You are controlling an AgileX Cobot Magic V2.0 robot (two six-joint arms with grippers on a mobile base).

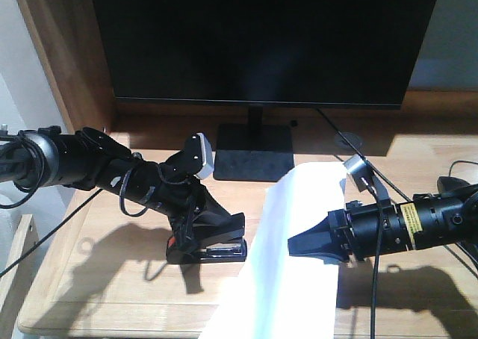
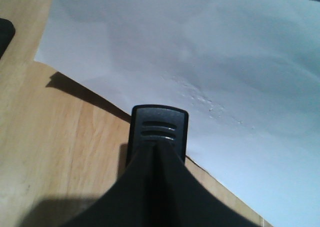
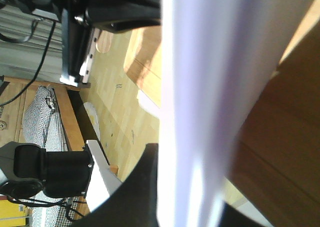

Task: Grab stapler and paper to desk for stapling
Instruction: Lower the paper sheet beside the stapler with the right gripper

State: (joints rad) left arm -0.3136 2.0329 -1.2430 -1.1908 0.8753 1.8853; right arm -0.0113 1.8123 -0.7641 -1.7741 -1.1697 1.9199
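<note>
The black stapler [image 1: 216, 242], with an orange-red patch at its left end, sits low at the desk [image 1: 112, 279], and my left gripper [image 1: 196, 221] is shut on it from above. In the left wrist view my left gripper [image 2: 159, 149] pinches the stapler [image 2: 159, 124], whose ribbed front end lies at the edge of the paper [image 2: 210, 57]. The white paper [image 1: 287, 264] runs from mid-desk past the front edge, curled up at its far end. My right gripper [image 1: 308, 243] is shut on its right side. In the right wrist view the paper [image 3: 210, 77] passes between the jaws of my right gripper [image 3: 192, 187].
A large black monitor [image 1: 261, 40] stands at the back, its stand base [image 1: 254, 156] just behind the stapler and paper. Cables [image 1: 351, 141] and a dark object [image 1: 448, 184] lie at the back right. The desk's front edge [image 1: 112, 328] is close to both arms.
</note>
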